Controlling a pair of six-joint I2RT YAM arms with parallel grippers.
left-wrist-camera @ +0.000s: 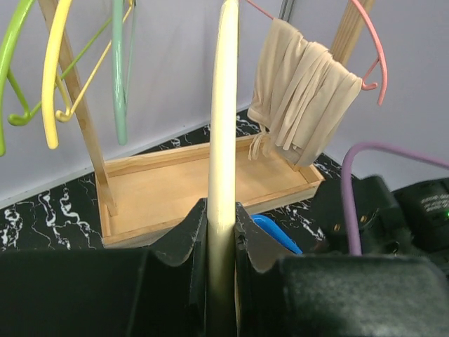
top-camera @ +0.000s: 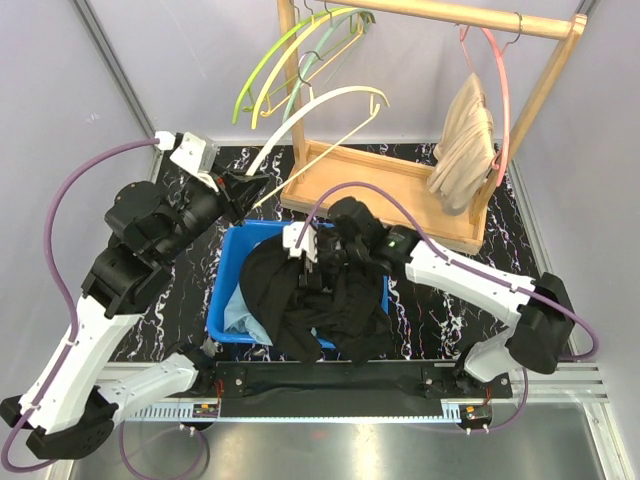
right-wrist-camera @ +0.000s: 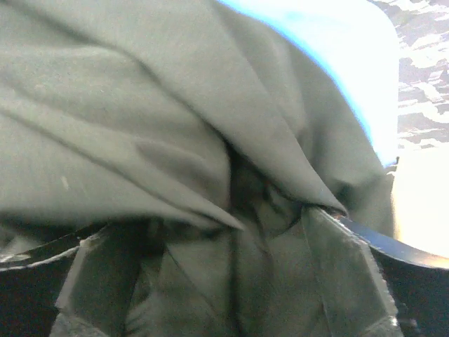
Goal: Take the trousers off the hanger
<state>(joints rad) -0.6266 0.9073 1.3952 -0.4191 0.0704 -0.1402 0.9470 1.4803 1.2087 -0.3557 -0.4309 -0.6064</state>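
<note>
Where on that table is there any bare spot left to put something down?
The wooden tray is bare left of the hanging beige trousers. The marbled mat shows bare right of the blue bin. The bin itself is crowded, heaped with black trousers.

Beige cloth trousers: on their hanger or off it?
On. The beige cloth trousers hang draped over the pink plastic hanger, which is hooked on the wooden rack.

A blue bin [top-camera: 226, 268] sits near on the black marbled surface [top-camera: 432, 322]. A wooden rack [top-camera: 350, 182] stands just behind it.
</note>
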